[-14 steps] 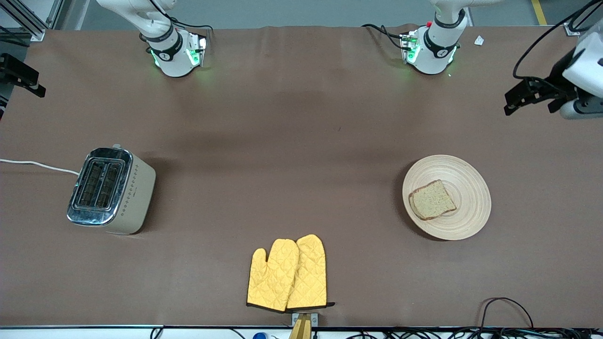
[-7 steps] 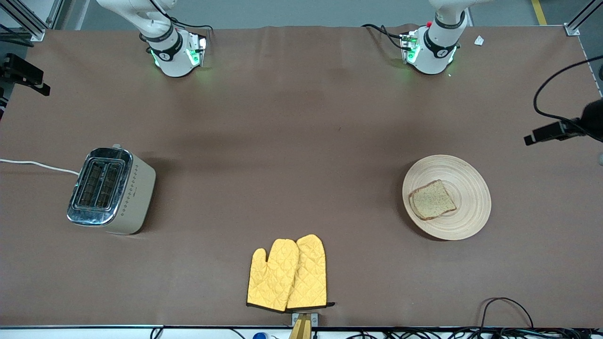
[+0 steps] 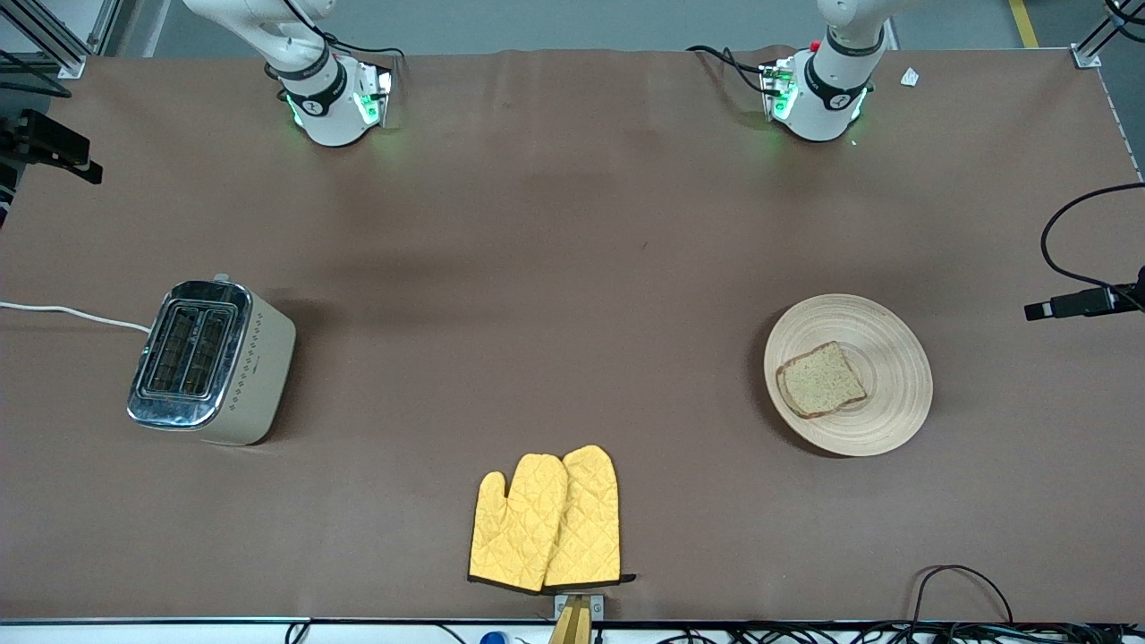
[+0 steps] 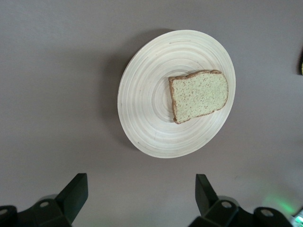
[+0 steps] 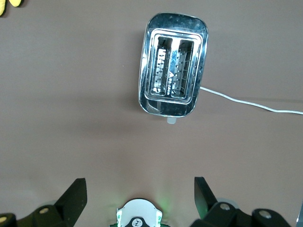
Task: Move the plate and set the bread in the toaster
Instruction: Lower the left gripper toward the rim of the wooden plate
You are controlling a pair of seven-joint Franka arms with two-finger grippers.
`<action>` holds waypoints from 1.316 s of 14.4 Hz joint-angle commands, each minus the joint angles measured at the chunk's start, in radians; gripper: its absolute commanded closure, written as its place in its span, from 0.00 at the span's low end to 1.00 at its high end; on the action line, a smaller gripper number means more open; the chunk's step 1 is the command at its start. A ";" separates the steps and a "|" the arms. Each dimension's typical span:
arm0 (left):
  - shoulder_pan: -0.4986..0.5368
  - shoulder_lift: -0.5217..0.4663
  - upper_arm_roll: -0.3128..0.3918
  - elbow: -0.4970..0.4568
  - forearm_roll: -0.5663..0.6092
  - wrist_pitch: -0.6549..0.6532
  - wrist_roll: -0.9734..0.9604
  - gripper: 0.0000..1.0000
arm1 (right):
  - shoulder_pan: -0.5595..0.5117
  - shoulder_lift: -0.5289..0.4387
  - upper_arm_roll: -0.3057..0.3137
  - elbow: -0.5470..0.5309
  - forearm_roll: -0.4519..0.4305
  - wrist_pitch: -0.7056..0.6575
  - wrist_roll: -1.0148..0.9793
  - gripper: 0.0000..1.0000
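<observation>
A wide brown table stretched out under me, my two bases standing along one long edge. Down at the edge nearest the front camera, midway along, lay a pair of yellow quilted oven mitts, overlapping, cuffs toward that camera, thumbs and tips pointing up toward my bases. They sat well apart from everything else, and the open cloth between the toaster and the plate had nothing on it.

Toward my left arm's end sat the plate, flat on the cloth, and on it the bread, lying flat, off-centre toward the middle of the table. The slice's domed crust edge faced my right arm's end, its long axis running roughly along the table. From above, my left gripper hung over the cloth just beside the plate, jaws spread wide, holding nothing.

Toward my right arm's end stood the toaster, upright, chrome top showing both slots bare. Its long axis ran from my bases toward the front camera, slots the same way, and the white cord trailed off toward the table's end. My right gripper hovered over the cloth near it, jaws likewise wide apart and bare.
</observation>
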State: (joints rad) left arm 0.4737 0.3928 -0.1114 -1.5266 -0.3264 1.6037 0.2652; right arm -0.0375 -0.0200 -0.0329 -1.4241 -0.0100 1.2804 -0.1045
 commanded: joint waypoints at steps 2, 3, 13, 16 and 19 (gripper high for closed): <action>0.071 0.130 -0.007 0.026 -0.136 0.001 0.112 0.00 | -0.019 -0.012 0.007 -0.012 0.015 -0.004 -0.014 0.00; 0.078 0.162 -0.007 0.029 -0.166 0.001 0.136 0.00 | -0.019 -0.012 0.007 -0.012 0.015 -0.009 -0.014 0.00; 0.109 0.343 -0.007 0.046 -0.313 0.134 0.436 0.19 | -0.012 -0.014 0.013 -0.010 0.013 -0.020 -0.014 0.00; 0.123 0.397 -0.007 0.048 -0.359 0.137 0.544 0.21 | -0.004 -0.015 0.015 -0.009 0.013 -0.020 -0.014 0.00; 0.121 0.400 -0.008 0.043 -0.370 0.136 0.574 0.21 | 0.002 -0.015 0.016 -0.009 0.013 -0.020 -0.012 0.00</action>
State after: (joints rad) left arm 0.5883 0.7899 -0.1120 -1.4970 -0.6786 1.7434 0.8166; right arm -0.0362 -0.0203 -0.0209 -1.4242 -0.0091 1.2665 -0.1078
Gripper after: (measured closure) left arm 0.207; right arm 0.000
